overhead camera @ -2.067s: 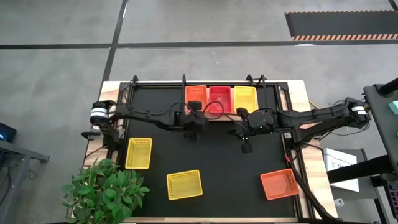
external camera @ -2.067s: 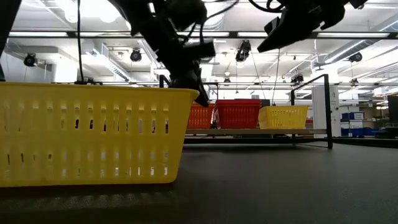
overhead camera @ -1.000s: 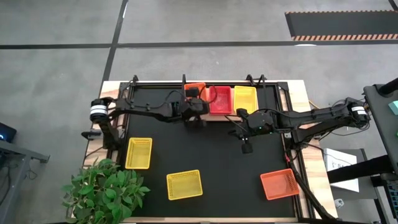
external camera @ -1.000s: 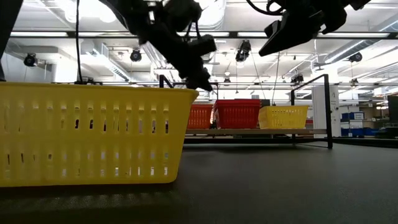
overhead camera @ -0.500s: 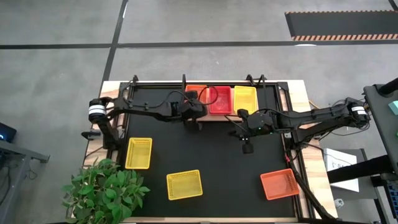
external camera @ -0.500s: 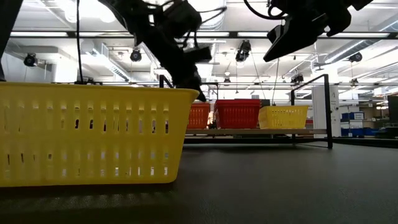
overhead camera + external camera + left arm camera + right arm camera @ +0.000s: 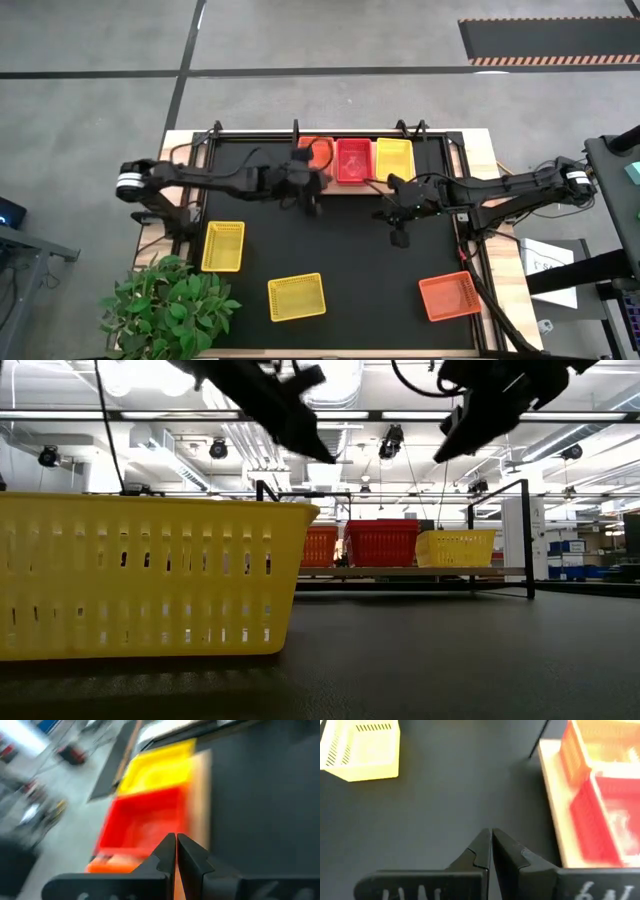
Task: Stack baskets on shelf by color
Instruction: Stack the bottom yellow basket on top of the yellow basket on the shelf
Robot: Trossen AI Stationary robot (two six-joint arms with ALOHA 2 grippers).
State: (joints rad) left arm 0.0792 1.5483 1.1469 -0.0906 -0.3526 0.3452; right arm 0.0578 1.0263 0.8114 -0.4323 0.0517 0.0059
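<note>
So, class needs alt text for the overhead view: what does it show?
Three baskets, orange, red and yellow, sit on a wooden shelf behind a black mat. The left gripper and right gripper, both shut, hover before it.

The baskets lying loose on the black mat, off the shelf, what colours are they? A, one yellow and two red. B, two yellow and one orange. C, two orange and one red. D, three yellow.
B: the high view shows one yellow basket at the mat's left, another yellow basket nearer the middle, and an orange basket at the right.
</note>
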